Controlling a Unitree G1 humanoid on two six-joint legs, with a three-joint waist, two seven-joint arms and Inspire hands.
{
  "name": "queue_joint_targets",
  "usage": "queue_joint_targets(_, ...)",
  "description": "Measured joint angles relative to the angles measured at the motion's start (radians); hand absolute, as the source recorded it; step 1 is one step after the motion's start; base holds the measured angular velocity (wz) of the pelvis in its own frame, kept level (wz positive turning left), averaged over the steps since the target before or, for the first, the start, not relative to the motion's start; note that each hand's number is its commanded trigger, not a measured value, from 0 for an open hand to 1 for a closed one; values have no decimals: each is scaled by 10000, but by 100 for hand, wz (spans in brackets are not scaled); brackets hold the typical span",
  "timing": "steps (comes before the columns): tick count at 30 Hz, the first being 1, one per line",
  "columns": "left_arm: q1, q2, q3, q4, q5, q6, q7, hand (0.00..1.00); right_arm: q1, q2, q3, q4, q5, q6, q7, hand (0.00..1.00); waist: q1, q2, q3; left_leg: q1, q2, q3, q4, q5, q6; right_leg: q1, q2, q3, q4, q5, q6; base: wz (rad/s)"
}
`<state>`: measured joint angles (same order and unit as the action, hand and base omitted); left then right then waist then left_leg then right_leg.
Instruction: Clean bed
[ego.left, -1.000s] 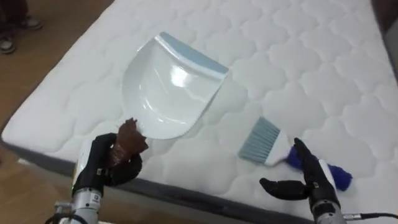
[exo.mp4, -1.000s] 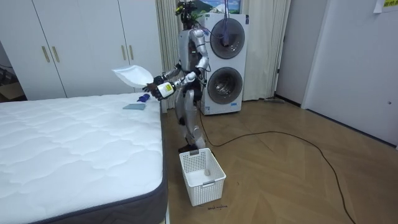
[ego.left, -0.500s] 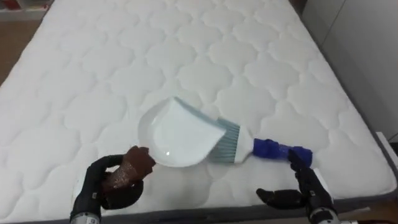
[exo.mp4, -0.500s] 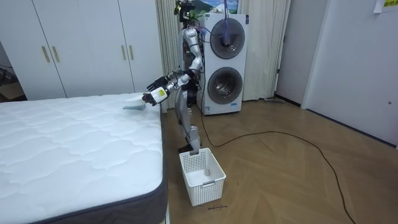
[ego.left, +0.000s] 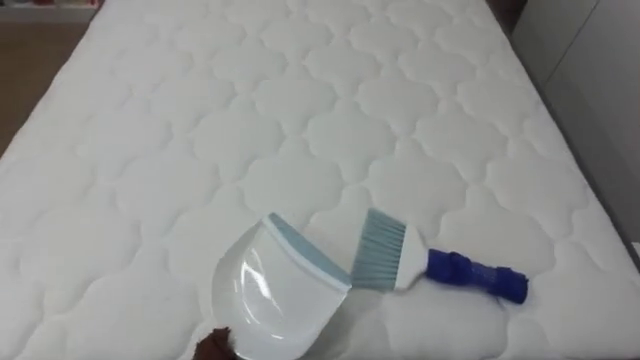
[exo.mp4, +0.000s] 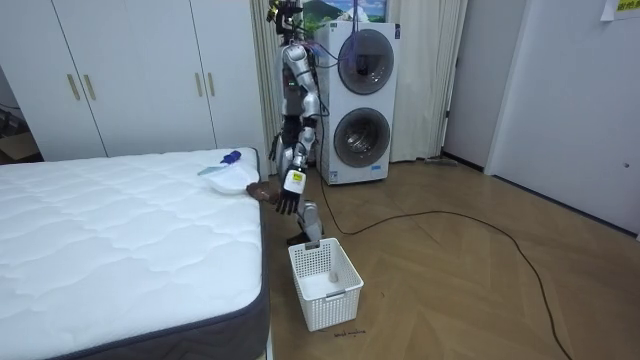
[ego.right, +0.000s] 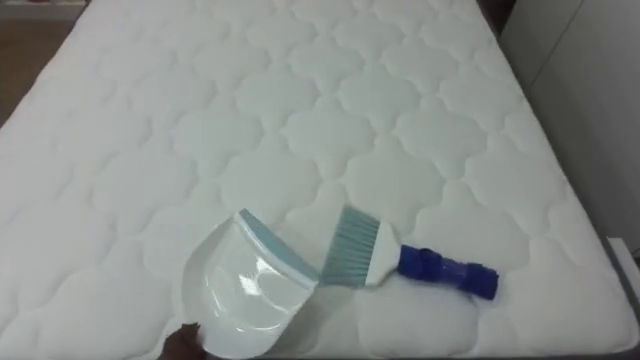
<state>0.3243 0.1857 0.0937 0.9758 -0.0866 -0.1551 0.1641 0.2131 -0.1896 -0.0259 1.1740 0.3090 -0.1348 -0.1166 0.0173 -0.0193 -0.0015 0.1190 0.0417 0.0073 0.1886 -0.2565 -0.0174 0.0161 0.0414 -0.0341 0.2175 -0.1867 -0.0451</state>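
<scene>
Room view is showing the left robot hand (exo.mp4: 289, 203) hanging slack and empty beside the bed (exo.mp4: 120, 240). The dustpan (ego.left: 272, 300) and brush (ego.left: 432, 268) are lying side by side near its edge. Keeping clear of the brown handle (ego.left: 213, 345) seems wise, lest the dustpan tip off.

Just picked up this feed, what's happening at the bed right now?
The robot stands at the mattress corner by the stacked washing machines. The white dustpan and blue-handled brush lie side by side on the mattress, unheld. Its left hand hangs open off the bed edge, close to the dustpan's brown handle.
</scene>
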Motion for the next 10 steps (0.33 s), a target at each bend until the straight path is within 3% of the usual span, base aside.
queue_joint_targets(4, 230, -44, 256, 353, -5, 282, -275, 0, -73, 38, 15, 54, -1291, 385, 7, 0, 213, -23, 2, 148, 3, 203, -26, 0, 1, 78, 2, -18, 23, 8, 9, -18)
queue_joint_targets(5, 236, -48, 253, 532, 17, 375, -302, 0, -155, 37, 13, 61, -1768, 427, 8, 0, 200, -10, 64, 246, 3, 212, -40, -1, 1, 167, 5, -8, 12, 9, 10, -10)
queue_joint_targets(6, 235, -47, 254, 626, 76, 426, -315, 0, -154, 38, 17, 57, -2058, 449, 20, 0, 189, -16, 75, 286, 3, 208, -50, -1, 1, 189, 5, -8, 1, 10, 11, 0)
queue_joint_targets(10, 238, -64, 254, 1107, 625, 1126, -539, 0, -345, 44, 31, 63, -3318, 762, 382, 0, 218, 54, 24, 319, -10, 242, -60, -4, 2, 209, -5, 17, -151, 28, 42, 0)
